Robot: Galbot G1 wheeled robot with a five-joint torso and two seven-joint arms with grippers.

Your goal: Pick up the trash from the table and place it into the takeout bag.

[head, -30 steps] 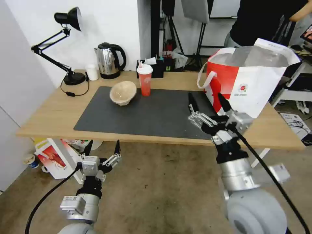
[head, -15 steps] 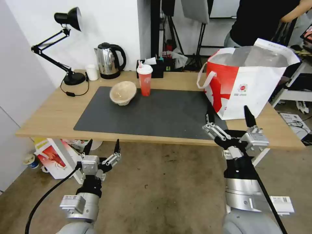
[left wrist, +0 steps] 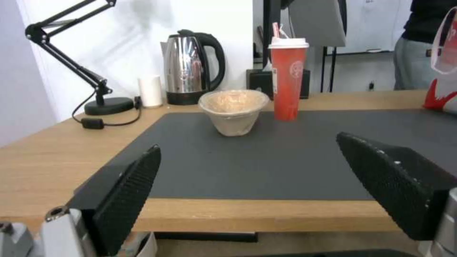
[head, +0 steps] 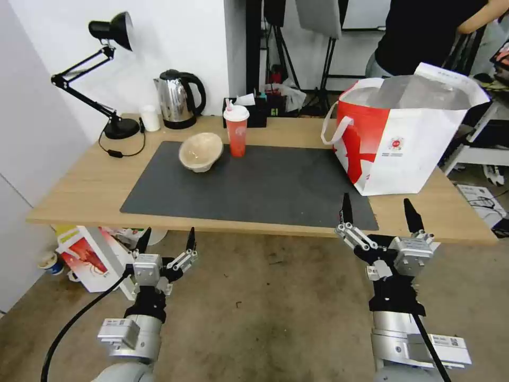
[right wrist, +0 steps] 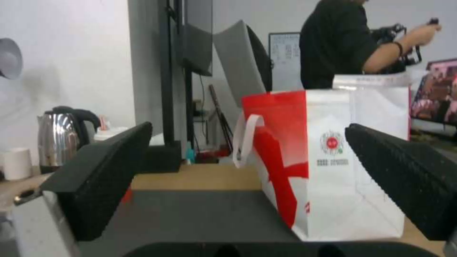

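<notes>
Two claws, left (head: 167, 239) and right (head: 379, 209), wide open, empty, before the table (head: 74, 185) edge.

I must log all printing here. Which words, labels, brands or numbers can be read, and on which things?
No text can be read.
Takeout bag: round red logo with small print below, too blurred to read.
Red cup: pale round mark, unreadable.
Kettle: faint mark on the steel, unreadable.

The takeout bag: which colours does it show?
Red and white takeout bag, clearest in the head view.
</notes>
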